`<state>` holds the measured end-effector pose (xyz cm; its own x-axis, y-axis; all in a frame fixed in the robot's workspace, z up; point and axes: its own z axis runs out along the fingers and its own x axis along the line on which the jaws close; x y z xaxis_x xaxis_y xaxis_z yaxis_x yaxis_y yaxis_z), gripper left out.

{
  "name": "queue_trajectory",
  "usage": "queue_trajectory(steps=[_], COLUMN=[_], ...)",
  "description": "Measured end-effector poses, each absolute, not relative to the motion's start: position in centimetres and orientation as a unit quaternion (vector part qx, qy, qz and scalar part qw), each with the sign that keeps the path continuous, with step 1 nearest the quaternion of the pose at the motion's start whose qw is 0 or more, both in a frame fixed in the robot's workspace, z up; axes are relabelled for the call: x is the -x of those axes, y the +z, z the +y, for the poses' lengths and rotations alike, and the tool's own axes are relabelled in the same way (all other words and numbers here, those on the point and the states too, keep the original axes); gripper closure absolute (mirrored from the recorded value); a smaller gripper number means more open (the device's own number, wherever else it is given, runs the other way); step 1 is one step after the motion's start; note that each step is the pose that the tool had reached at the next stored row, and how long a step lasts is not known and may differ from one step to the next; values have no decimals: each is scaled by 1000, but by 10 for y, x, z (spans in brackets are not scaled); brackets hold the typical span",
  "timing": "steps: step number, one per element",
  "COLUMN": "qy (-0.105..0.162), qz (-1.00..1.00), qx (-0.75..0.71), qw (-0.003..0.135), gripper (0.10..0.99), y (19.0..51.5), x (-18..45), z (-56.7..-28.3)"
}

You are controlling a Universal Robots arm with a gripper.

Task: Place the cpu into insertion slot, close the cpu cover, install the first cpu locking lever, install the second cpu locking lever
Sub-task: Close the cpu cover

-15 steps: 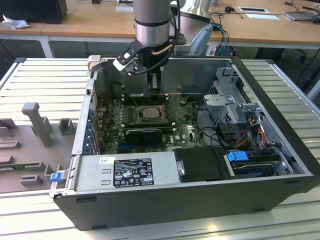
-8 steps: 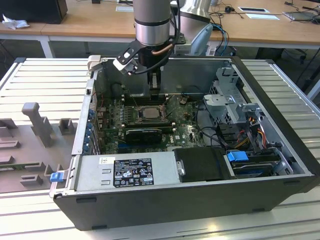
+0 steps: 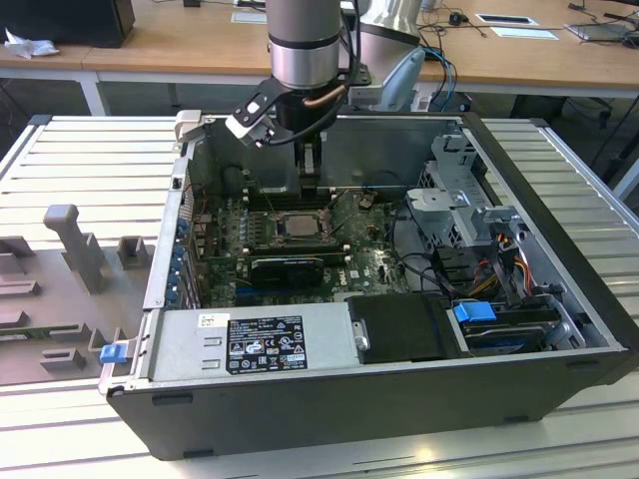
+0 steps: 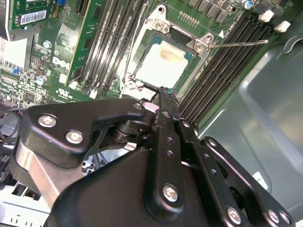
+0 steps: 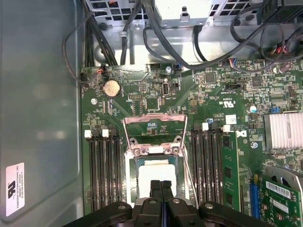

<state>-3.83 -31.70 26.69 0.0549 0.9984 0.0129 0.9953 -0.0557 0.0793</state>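
Observation:
The cpu lies flat in the insertion slot on the green board, its pale silver top showing in both wrist views. The cpu cover is swung open beyond the slot, and green board shows through its cut-out. A thin locking lever sticks out sideways from a slot corner, unlatched. My gripper hangs just over the near edge of the cpu with its fingers shut together and nothing between them. In the exterior view the gripper is inside the open computer case, above the cpu.
Black memory slots run along both sides of the socket. A silver-grey power supply and drive bays crowd the case. Cables cross the board's far end, beside a finned heatsink. The case wall stands close by.

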Motion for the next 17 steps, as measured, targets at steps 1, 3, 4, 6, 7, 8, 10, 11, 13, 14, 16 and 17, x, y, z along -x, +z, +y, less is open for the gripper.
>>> queue_trajectory(steps=[1, 3, 4, 6, 7, 8, 10, 11, 13, 14, 16, 17], qy=[32, 32, 32, 32, 32, 32, 32, 32, 32, 32, 32, 32], qz=[687, 687, 687, 687, 687, 687, 687, 687, 687, 687, 687, 687], qx=[-726, -726, -726, -726, -726, -726, -726, -726, -726, -726, -726, -726], qw=[24, 24, 24, 24, 24, 24, 24, 24, 24, 24, 24, 24], gripper=[980, 980, 980, 980, 980, 980, 980, 980, 980, 980, 980, 980], y=[267, 268, 268, 269, 269, 269, 269, 269, 269, 269, 269, 269], x=[38, 38, 38, 38, 38, 37, 34, 32, 27, 25, 20, 18], z=[-317, -317, -317, -317, -317, -317, -317, -317, -317, -317, -317, -317])
